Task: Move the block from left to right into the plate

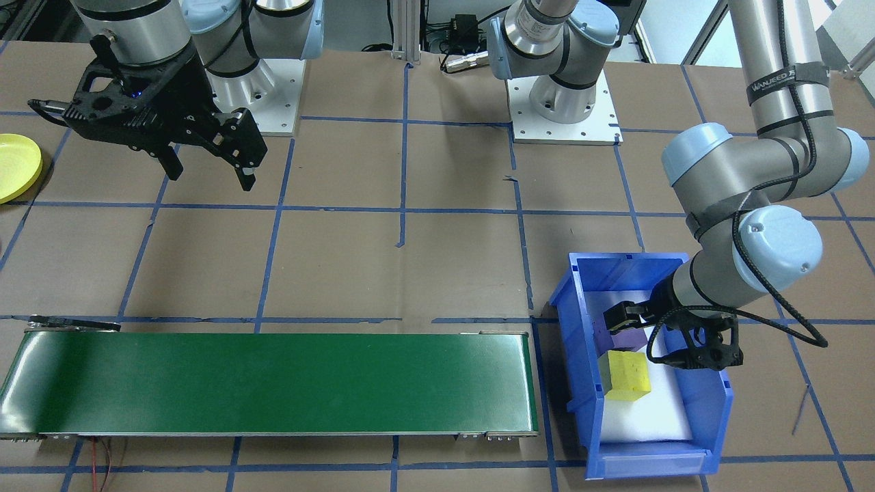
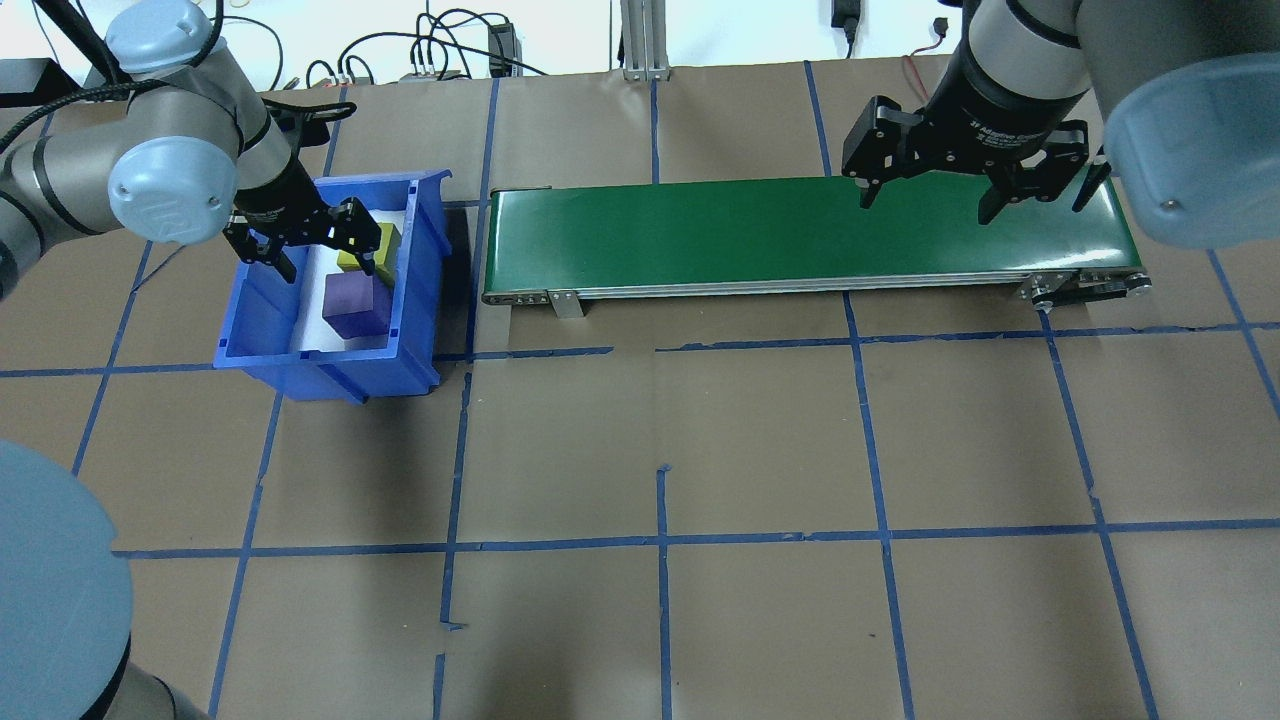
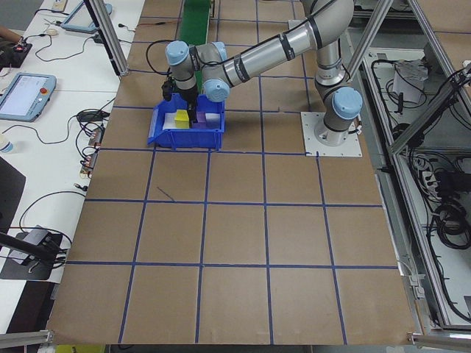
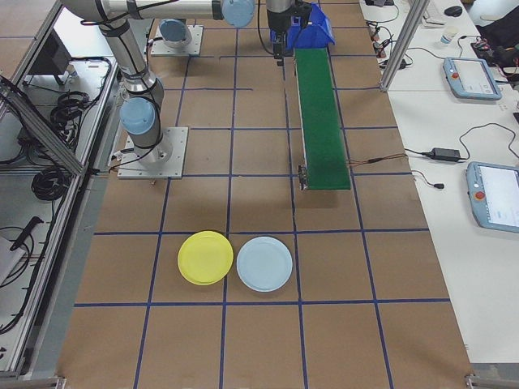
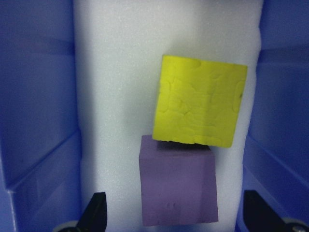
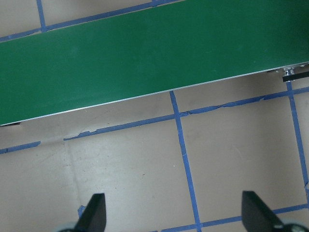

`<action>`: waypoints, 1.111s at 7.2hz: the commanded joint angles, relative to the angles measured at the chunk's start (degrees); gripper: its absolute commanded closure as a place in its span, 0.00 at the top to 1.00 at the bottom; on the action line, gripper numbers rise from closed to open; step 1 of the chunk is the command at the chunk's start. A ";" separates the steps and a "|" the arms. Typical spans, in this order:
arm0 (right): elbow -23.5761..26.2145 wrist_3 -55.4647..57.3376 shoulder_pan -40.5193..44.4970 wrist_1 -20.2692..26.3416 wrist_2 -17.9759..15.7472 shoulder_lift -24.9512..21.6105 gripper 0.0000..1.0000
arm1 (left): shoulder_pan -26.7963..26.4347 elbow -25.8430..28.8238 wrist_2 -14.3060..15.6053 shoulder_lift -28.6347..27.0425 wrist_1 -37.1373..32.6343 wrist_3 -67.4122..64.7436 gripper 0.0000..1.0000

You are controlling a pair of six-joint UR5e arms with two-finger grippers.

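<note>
**Blue bin, two blocks, both claws spread**

Front view: the left claw (image 1: 632,326) hangs inside the blue bin (image 1: 581,383), jaws spread and holding nothing, over the purple block (image 1: 625,338). The yellow block (image 1: 625,375) lies just beyond its tips, touching the purple one. The right claw (image 1: 208,164) hovers wide above bare table, with the belt (image 1: 273,383) well ahead of it. The yellow plate (image 1: 17,166) sits off to its side, cut by the picture's edge.

Overhead: the left claw (image 2: 318,250) straddles the white liner; the right claw (image 2: 930,195) hangs wide by the belt's end.

Right side view: the plate (image 4: 205,258) lies beside a pale blue plate (image 4: 264,263), both well apart from either claw.

Left wrist: purple block (image 5: 177,181) between the fingertips (image 5: 96,212), untouched; yellow block (image 5: 198,107) tilted, overlapping its far edge.

Right wrist: belt (image 6: 145,67) ahead, fingertips (image 6: 94,212) far apart.
</note>
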 commanded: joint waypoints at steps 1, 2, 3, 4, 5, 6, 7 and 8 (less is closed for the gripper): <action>0.00 0.00 0.00 0.03 0.00 0.00 1.00 | 0.29 -0.08 -0.10 -0.11 0.01 -0.17 1.00; 0.00 0.00 0.00 0.03 0.00 0.00 1.00 | 0.29 -0.08 -0.11 -0.19 0.01 -0.08 1.00; 0.00 0.00 0.00 0.03 0.00 0.00 1.00 | 0.46 -0.08 -0.19 -0.28 0.01 -0.08 1.00; 0.00 0.00 0.00 -0.06 0.00 0.00 1.00 | 0.90 -0.08 -0.19 -0.28 -0.08 0.01 1.00; 0.00 0.00 0.09 0.03 0.00 0.00 1.00 | 0.99 -0.17 -0.19 -0.19 -0.08 0.09 1.00; 0.00 0.00 0.09 -0.06 0.09 0.00 1.00 | 0.91 -0.25 -0.28 -0.28 -0.08 0.27 1.00; 0.00 0.00 0.00 0.03 0.00 0.00 1.00 | 0.99 -0.26 -0.28 -0.37 -0.08 0.44 1.00; 0.00 0.00 0.09 0.03 0.09 0.00 1.00 | 0.99 -0.26 -0.37 -0.63 -0.08 0.45 1.00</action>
